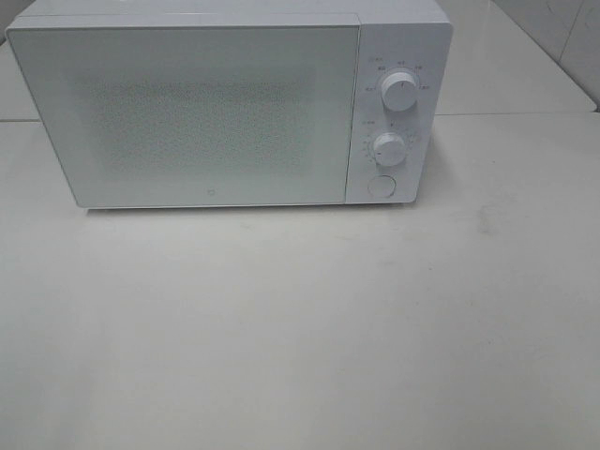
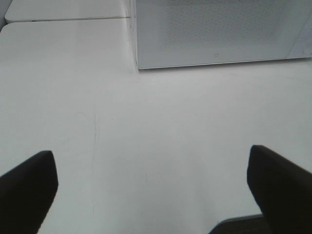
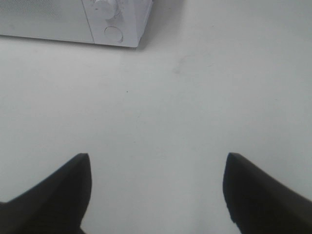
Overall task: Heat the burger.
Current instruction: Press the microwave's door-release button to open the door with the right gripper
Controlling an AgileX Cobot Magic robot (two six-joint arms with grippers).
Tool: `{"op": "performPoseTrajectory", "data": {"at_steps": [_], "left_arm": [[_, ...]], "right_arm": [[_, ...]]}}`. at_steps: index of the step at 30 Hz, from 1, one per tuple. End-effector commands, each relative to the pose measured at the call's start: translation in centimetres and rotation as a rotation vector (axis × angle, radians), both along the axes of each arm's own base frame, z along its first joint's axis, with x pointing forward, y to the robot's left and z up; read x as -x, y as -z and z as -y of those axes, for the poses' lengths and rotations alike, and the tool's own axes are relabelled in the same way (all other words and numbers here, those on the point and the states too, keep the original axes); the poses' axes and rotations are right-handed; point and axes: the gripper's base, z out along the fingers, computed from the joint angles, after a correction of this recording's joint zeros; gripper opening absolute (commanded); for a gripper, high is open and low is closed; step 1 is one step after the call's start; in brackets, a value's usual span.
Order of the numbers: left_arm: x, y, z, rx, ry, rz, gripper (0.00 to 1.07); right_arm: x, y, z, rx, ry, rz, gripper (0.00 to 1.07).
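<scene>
The burger is not in view in any frame. A white microwave (image 1: 187,112) stands at the back of the white table (image 1: 300,328) with its door shut. It has two round knobs (image 1: 400,92) and a round button (image 1: 381,185) on its right panel. It also shows in the left wrist view (image 2: 219,31) and in the right wrist view (image 3: 73,19). My left gripper (image 2: 151,183) is open and empty above the bare table, in front of the microwave's left corner. My right gripper (image 3: 156,187) is open and empty above the table, in front of the microwave's right corner. Neither gripper shows in the exterior high view.
A seam between table tops runs behind the microwave's left side (image 2: 68,19). A tiled wall (image 1: 562,37) rises at the far right. A faint smudge (image 3: 180,66) marks the table to the right of the microwave.
</scene>
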Motion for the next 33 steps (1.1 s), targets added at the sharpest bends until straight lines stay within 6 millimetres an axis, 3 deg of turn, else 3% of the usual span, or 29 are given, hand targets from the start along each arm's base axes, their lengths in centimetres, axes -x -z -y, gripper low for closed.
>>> {"op": "performPoseTrajectory", "data": {"at_steps": [1,7,33], "left_arm": [[0.2,0.0,0.0,0.010,-0.003,0.026,0.98],[0.2,0.0,0.0,0.010,-0.003,0.026,0.98],[0.1,0.0,0.0,0.010,-0.003,0.024,0.98]], "right_arm": [[1.3,0.3,0.1,-0.032,0.043,0.056,0.74],[2.8,0.8,0.3,-0.041,0.080,0.129,0.74],[2.8,0.8,0.3,-0.040,0.085,0.127,0.74]]}}
